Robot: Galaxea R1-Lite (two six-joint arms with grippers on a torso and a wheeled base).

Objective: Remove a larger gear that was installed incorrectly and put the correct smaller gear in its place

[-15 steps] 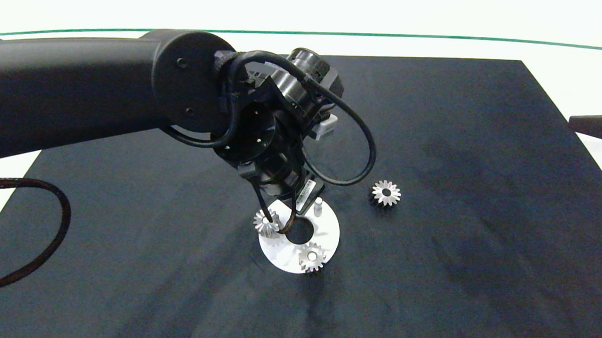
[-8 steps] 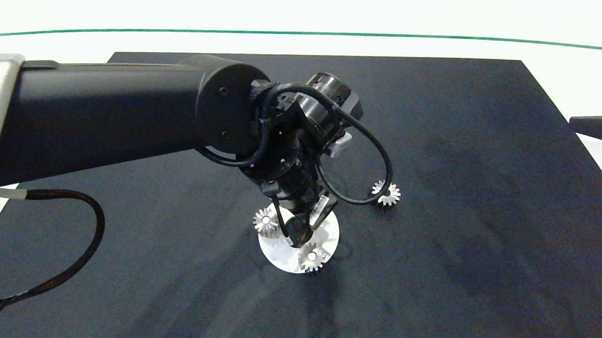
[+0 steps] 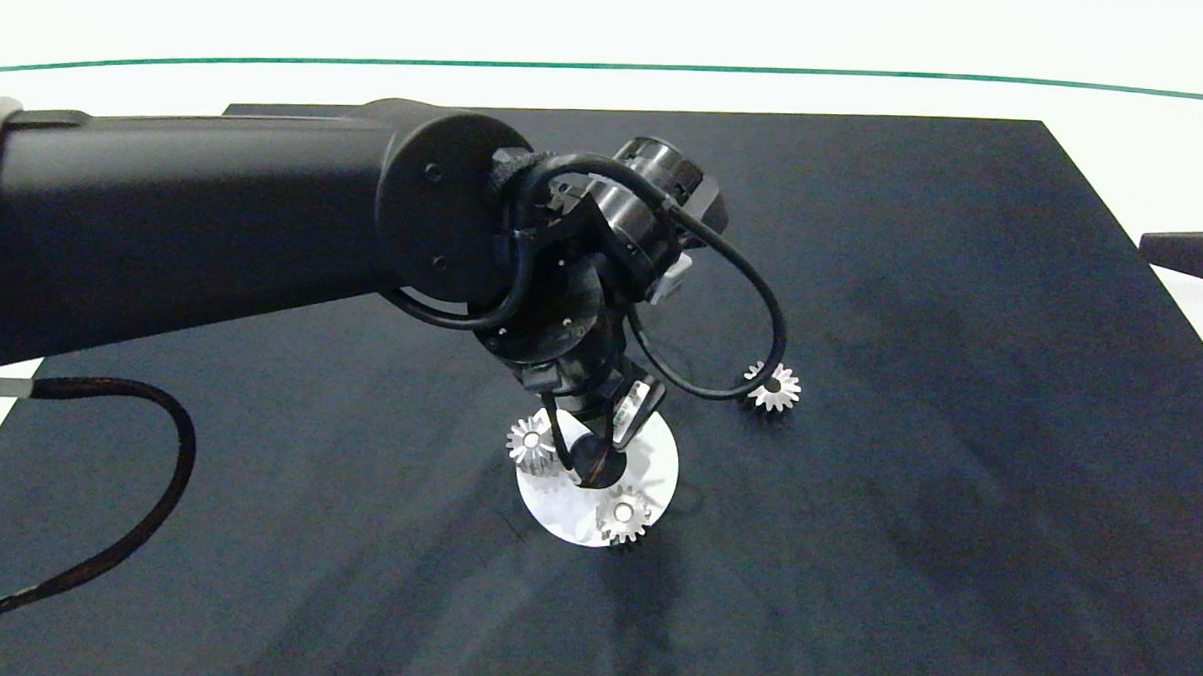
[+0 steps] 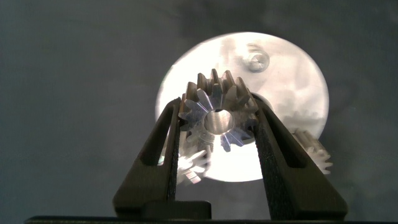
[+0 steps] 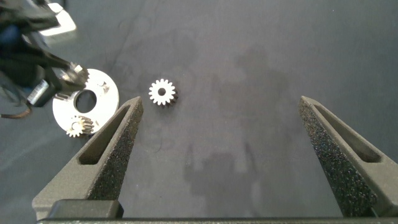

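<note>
My left gripper (image 3: 583, 465) hangs over the white round plate (image 3: 657, 470), shut on a smaller gear (image 4: 216, 119) that the head view hides behind the fingers. The gear is held just above the plate (image 4: 292, 93), near a bare silver peg (image 4: 255, 60). Two more small gears sit on the plate, one at its left edge (image 3: 531, 443) and one at its front (image 3: 622, 514). The larger gear (image 3: 774, 388) lies flat on the dark mat to the plate's right, partly behind the arm's cable; the right wrist view shows this larger gear (image 5: 163, 92) too. My right gripper (image 5: 221, 102) is open, high at the right.
A black mat (image 3: 956, 490) covers most of the white table. The left arm's cable (image 3: 752, 313) loops out beside the wrist, and another cable (image 3: 146, 482) trails over the mat's left side. The right arm (image 3: 1193, 255) only pokes in at the right edge.
The left arm has shifted only slightly, keeping its gripper near the plate's middle. The peg is now hidden in the head view. The gears lying loose have not moved.
</note>
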